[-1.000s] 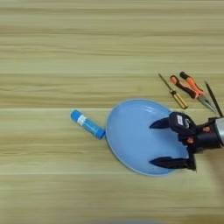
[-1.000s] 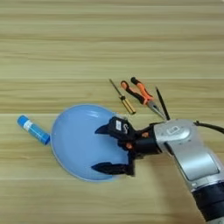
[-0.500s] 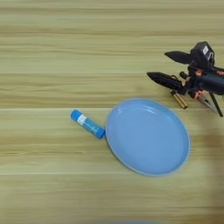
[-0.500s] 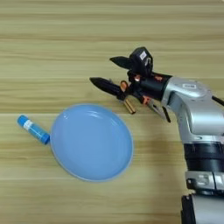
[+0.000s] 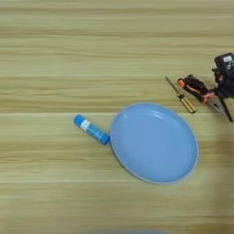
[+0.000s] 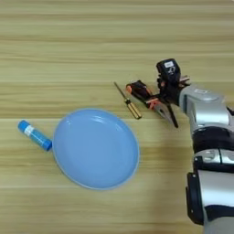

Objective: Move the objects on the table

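A round light-blue plate (image 6: 95, 148) lies empty on the wood-grain table (image 6: 68, 55), a little in front of the middle. Behind its right rim lie three tools close together. They are a small screwdriver (image 6: 129, 101) with a yellow-and-black handle, orange-handled pliers (image 6: 145, 93), and a thin black stick (image 6: 171, 114). My right gripper (image 6: 166, 87) hovers over the pliers' handles and the top of the stick, its silver forearm (image 6: 203, 107) running down the right edge. The left eye view shows only the gripper (image 5: 223, 77) at the picture's edge.
A small blue tube (image 6: 34, 135) with a white label lies just left of the plate (image 5: 154, 142), nearly touching its rim. My arm fills the table's right side from the tools down to the front edge.
The gripper has left the plate's right side, moved back to the tools, and then shifted right over the pliers. Plate, tube and tools lie where they were.
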